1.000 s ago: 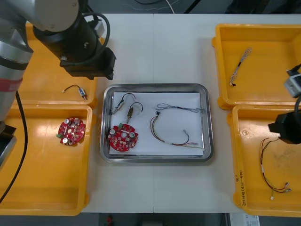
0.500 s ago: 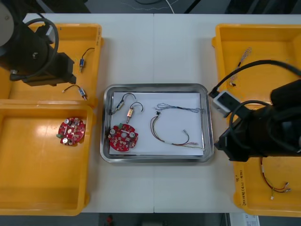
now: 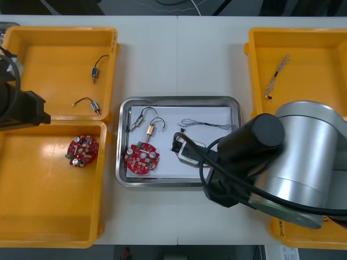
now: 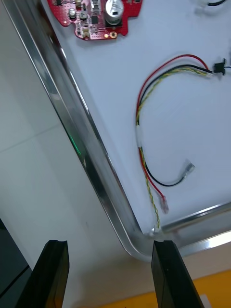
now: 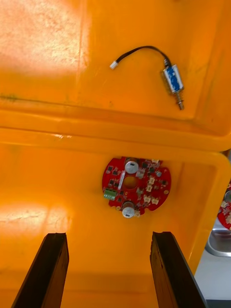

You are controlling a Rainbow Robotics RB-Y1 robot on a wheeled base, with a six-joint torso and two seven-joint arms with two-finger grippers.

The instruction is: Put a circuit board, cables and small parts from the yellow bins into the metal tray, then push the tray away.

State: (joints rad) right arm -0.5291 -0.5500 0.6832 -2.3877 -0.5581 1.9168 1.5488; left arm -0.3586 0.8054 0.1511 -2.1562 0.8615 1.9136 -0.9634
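Metal tray (image 3: pixel 179 99) sits in the middle of the surface (image 3: pixel 179 54), and it's loaded: red circuit board (image 3: pixel 142 159), small metal parts (image 3: pixel 150 129), red and yellow cable (image 4: pixel 138 136). Right pincer (image 4: pixel 109 246), fingers spread, hovers at the tray's near rim by a corner, lined up for the push, I'd say. Left pincer (image 5: pixel 109 237), spread too, hangs over a left yellow bin (image 5: pixel 57 202), out of the way.

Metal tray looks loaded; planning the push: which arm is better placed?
Probably right: the right gripper, open, hovers at the shiny metal tray's near corner; the left gripper hangs over a yellow bin.
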